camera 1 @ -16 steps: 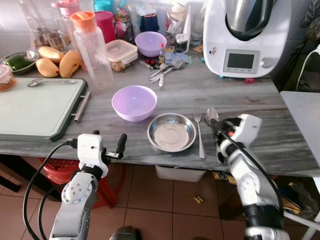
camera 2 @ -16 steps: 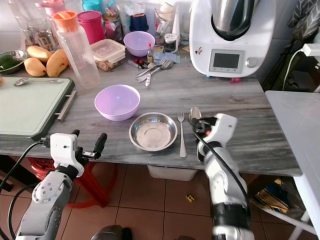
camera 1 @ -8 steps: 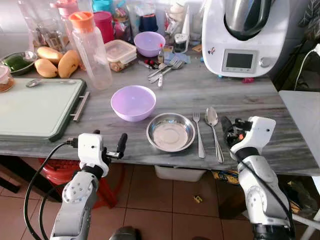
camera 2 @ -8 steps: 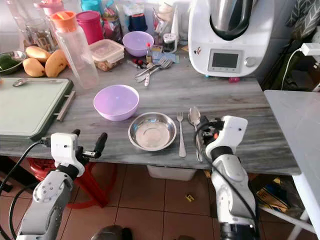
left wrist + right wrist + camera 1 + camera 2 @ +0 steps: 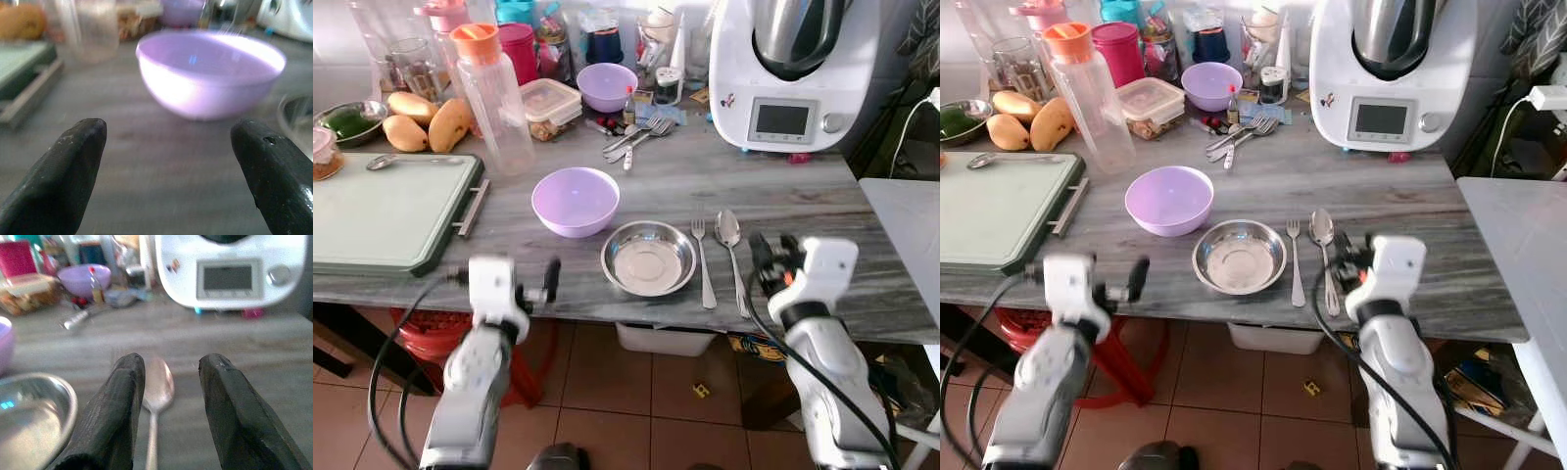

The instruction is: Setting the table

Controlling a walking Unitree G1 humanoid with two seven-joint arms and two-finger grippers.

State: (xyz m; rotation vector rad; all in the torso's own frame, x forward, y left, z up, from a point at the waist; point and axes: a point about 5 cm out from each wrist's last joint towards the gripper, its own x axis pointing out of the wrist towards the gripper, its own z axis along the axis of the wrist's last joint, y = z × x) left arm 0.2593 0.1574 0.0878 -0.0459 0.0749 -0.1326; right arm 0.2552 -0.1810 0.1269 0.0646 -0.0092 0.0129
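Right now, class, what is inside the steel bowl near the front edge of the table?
The steel bowl holds nothing: its shiny bottom shows bare, with only reflections. What lies beneath it on the table is covered.

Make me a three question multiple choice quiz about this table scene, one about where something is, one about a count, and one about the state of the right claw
1. Where does the spoon lie?
A. inside the steel plate
B. on the counter, just right of the fork
C. on the green tray

2. How many purple bowls are on the counter?
A. one
B. two
C. three

3. What is the state of the right claw?
A. shut on the spoon
B. shut on the fork
C. open, holding nothing

Answers:
1. B, the spoon lies beside the fork, which is right of the steel plate.
2. B, one purple bowl stands near the plate, and another at the back among the jars.
3. C, in the right wrist view its fingers are spread, with the spoon on the counter beyond them.
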